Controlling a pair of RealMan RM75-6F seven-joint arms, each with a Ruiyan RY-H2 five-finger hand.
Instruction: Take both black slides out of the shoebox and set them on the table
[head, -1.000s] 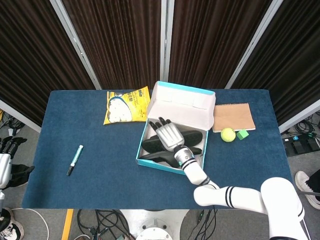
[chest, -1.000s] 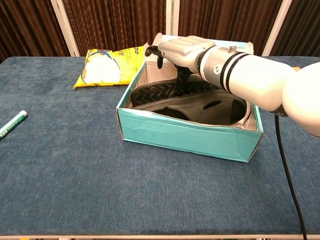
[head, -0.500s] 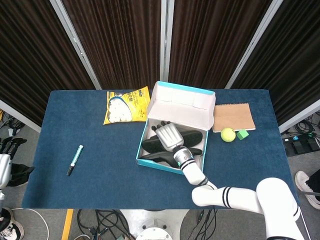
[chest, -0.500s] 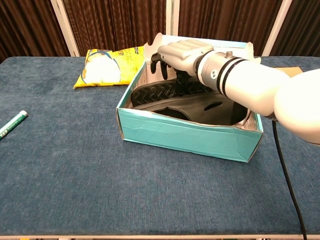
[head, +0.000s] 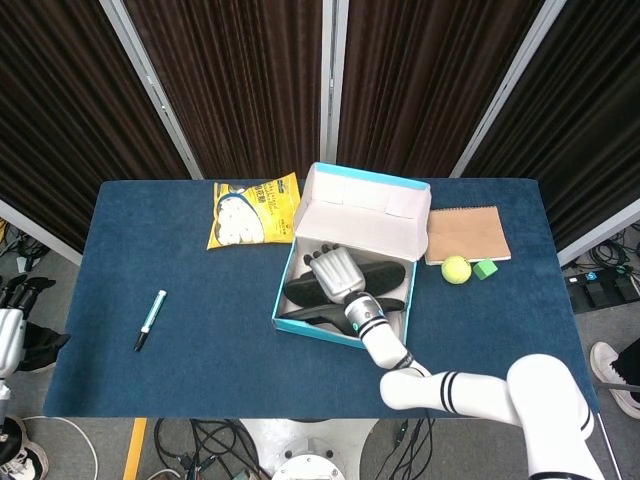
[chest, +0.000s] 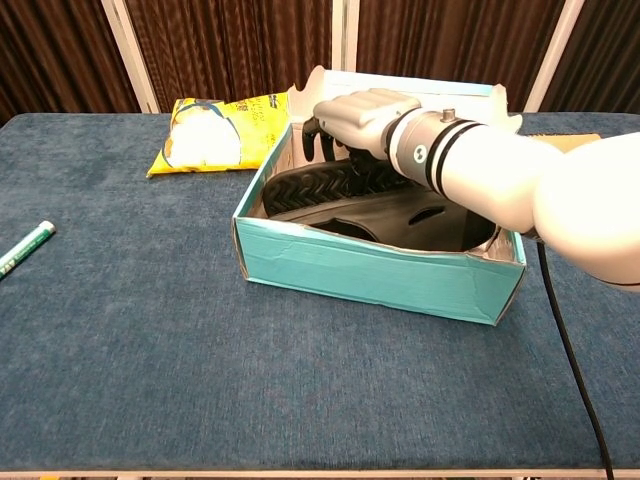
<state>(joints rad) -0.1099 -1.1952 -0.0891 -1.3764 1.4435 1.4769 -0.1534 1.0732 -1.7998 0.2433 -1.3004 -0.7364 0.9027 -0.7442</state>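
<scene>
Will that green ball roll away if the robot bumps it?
Probably yes. The green ball is round and sits loose on the flat table. It touches the little green block, which might stop it that way; elsewhere it would likely roll.

dark brown curtains (head: 240, 80) hang behind, split by pale metal posts (head: 330, 80). a blue tabletop (head: 200, 350) stands on grey floor (head: 60, 440) strewn with cables (head: 215, 440).

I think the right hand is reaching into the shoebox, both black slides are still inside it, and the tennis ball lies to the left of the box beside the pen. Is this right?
Not entirely. The tennis ball lies to the right of the shoebox, by the notebook, far from the pen; the head view shows it. The right hand does reach into the shoebox, and both black slides are inside.
</scene>
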